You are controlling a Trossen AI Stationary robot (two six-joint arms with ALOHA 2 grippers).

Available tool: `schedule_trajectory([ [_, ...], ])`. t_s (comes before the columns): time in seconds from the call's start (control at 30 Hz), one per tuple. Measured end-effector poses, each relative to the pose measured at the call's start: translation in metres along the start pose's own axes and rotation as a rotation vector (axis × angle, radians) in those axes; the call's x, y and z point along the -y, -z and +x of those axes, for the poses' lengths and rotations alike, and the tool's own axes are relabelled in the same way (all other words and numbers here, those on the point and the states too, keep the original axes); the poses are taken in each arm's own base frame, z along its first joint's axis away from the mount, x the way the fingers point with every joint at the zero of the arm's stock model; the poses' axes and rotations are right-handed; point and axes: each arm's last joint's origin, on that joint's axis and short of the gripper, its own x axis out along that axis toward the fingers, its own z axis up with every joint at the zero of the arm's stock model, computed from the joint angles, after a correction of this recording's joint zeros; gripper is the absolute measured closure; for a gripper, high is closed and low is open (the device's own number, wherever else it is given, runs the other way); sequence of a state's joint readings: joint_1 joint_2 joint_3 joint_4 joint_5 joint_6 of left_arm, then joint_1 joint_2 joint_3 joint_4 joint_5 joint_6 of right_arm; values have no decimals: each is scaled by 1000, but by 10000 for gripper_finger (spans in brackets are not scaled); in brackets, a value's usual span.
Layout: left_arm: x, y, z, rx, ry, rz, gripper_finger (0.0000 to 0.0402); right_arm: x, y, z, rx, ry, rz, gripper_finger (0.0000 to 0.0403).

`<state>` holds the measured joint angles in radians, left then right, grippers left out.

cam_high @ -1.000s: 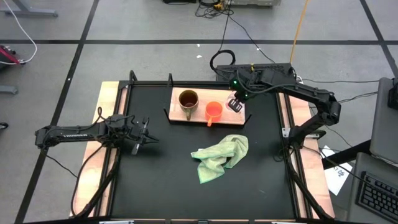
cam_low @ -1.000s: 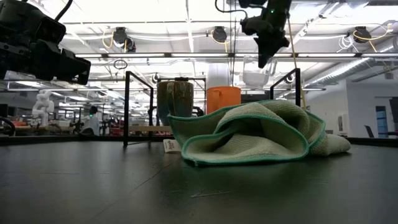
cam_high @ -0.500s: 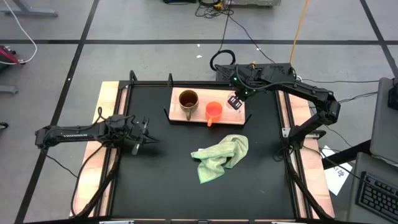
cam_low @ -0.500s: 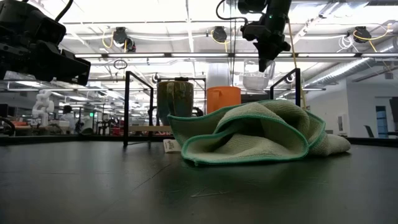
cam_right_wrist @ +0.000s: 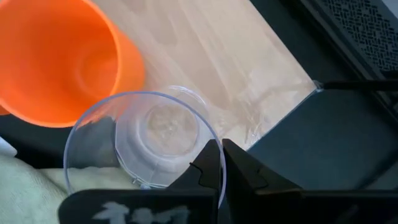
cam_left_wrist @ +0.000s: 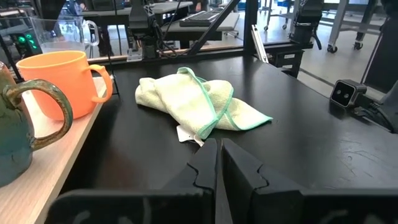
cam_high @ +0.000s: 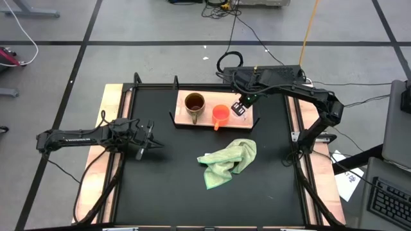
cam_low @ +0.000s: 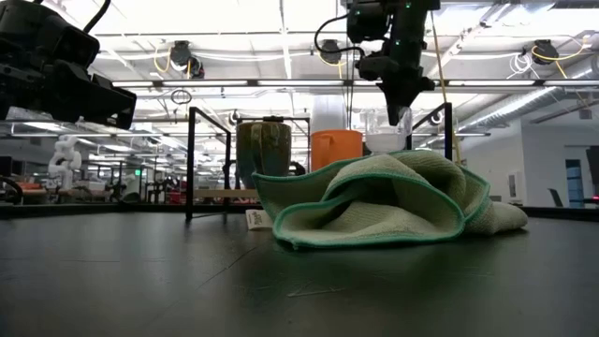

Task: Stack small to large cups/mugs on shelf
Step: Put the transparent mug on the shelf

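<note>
The shelf (cam_high: 183,117) lies at the table's far middle. On it stand the brown mug (cam_high: 194,103) and, to its right, the orange cup (cam_high: 220,114), both upright on their bases. My right gripper (cam_high: 240,106) hovers just right of the orange cup, shut on the clear glass cup (cam_right_wrist: 143,140), which shows above the shelf's board (cam_right_wrist: 217,56). My left gripper (cam_left_wrist: 217,163) waits shut and empty above the table's left edge (cam_high: 146,137). My right gripper pinches the glass cup's wall at the rim (cam_right_wrist: 211,144), one finger inside and one outside. The fingers come from above, slanting down. The cup (cam_low: 384,131) hangs upright below them, mouth up, above the shelf; the cloth hides its lowest part in the low view.
A crumpled light green cloth (cam_high: 228,162) lies on the black tabletop in front of the shelf, right of centre. Black upright brackets (cam_low: 192,159) stand at the shelf's ends. The right arm's base and cables sit at the table's right edge.
My right gripper has sunk and shifted a little toward the orange cup, rolling slightly, still shut on the glass cup. The cup has come down with it, staying upright.
</note>
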<state>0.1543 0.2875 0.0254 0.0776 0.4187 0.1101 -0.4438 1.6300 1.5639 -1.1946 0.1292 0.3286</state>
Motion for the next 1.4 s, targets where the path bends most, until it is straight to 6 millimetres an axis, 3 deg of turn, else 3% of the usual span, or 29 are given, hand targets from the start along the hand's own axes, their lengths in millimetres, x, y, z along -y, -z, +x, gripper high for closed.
schedule_trajectory([
  [0.83, 0, 0, 0, 1, 3, 15, 376, 0, 7, 0, -48, 59, 111, 403],
  [1.4, 0, 0, 0, 0, 3, 4, 376, -9, 17, 24, -59, 70, 79, 403],
])
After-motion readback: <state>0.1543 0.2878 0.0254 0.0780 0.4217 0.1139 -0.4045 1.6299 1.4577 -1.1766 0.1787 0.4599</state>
